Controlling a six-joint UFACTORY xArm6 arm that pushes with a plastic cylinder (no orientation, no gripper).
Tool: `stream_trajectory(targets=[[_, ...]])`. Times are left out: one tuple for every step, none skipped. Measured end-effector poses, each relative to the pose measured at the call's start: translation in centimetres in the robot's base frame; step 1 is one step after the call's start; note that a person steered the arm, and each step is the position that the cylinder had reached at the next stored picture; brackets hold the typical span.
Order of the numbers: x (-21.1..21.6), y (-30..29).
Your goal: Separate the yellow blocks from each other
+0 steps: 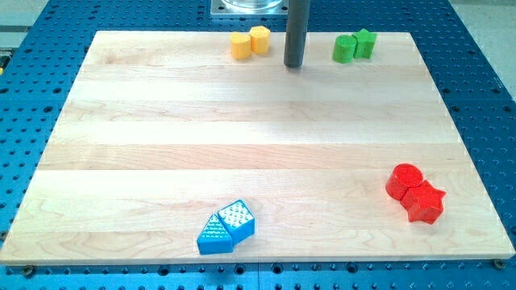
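Two yellow blocks touch each other at the view's top edge of the wooden board (pixel 242 129): a yellow heart-like block (pixel 240 46) on the left and a yellow hexagonal block (pixel 260 39) on its right. My tip (pixel 293 64) rests on the board just to the right of the yellow pair, a small gap away from the hexagonal block, between it and the green blocks.
Two green blocks (pixel 354 46) touch at the top right. A red cylinder (pixel 404 180) and a red star (pixel 424 202) touch at the lower right. Two blue blocks (pixel 226 227) touch near the bottom edge. A blue perforated table surrounds the board.
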State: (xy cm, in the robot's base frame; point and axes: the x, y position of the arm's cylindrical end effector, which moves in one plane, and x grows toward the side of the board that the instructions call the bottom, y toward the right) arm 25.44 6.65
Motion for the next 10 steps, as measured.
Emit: stream_trajectory(targets=[[-4.9, -0.4], [-6.3, -1.8], [-4.4, -6.5], [1.0, -6.7], [4.1, -6.4], [7.5, -9.6], [8.5, -14.5], [8.2, -18.1], [6.1, -12.9], [7.3, -13.8]])
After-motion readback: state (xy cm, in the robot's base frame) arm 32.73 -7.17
